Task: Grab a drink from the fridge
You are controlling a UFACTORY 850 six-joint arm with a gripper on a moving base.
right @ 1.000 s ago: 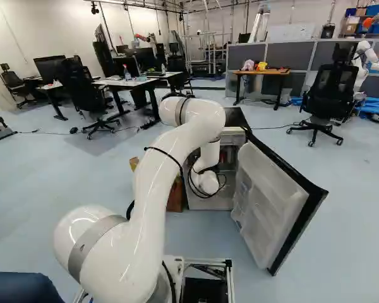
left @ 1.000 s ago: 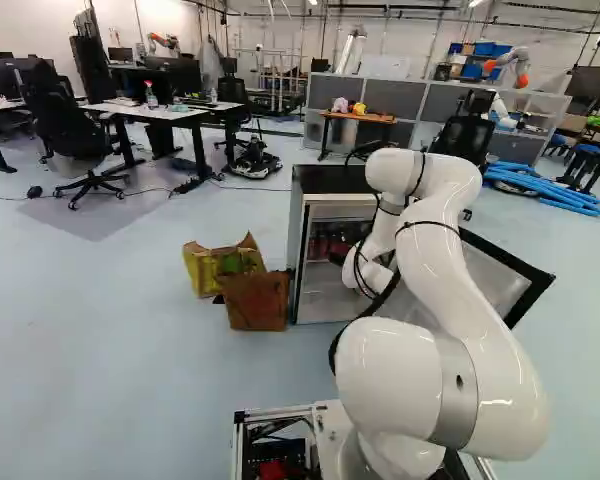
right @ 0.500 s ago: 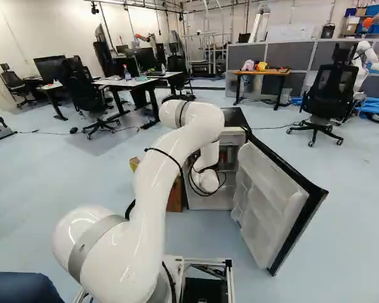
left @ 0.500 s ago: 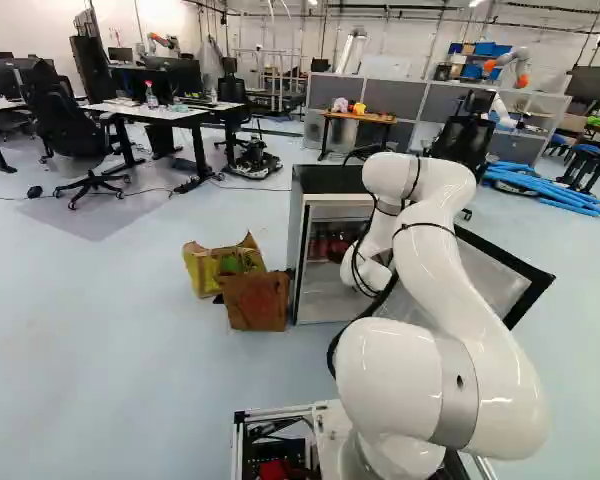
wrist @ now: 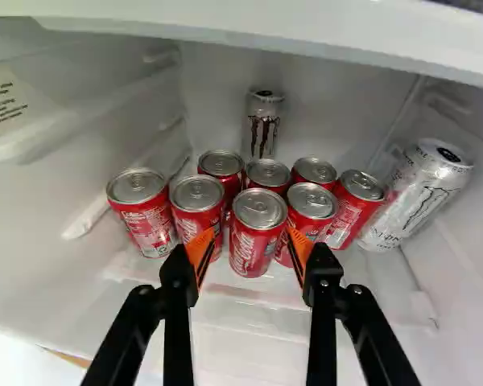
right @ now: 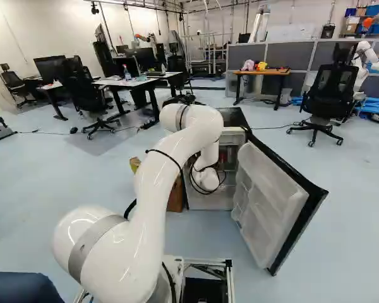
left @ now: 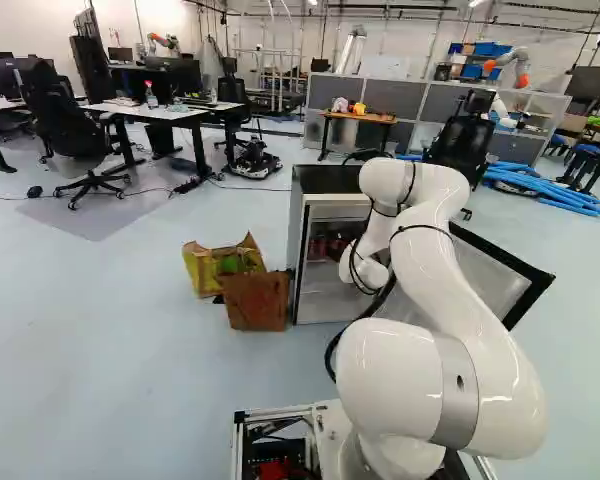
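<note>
Arm has been moved slightly toward the fridge; the gripper is spread, with the front red can framed between its fingertips; slight further advance is probably required.

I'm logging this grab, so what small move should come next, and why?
Probably ease the gripper slightly ahead: in the wrist view it stands open, its fingers flanking the front red can, with neighbouring cans crowding both sides.

"Where are the cans?"

"In the fridge, in a bunch. One (way at the back) stands behind the rest."

"And the box?"

"On the floor, left of the fridge in the left base view."
</note>
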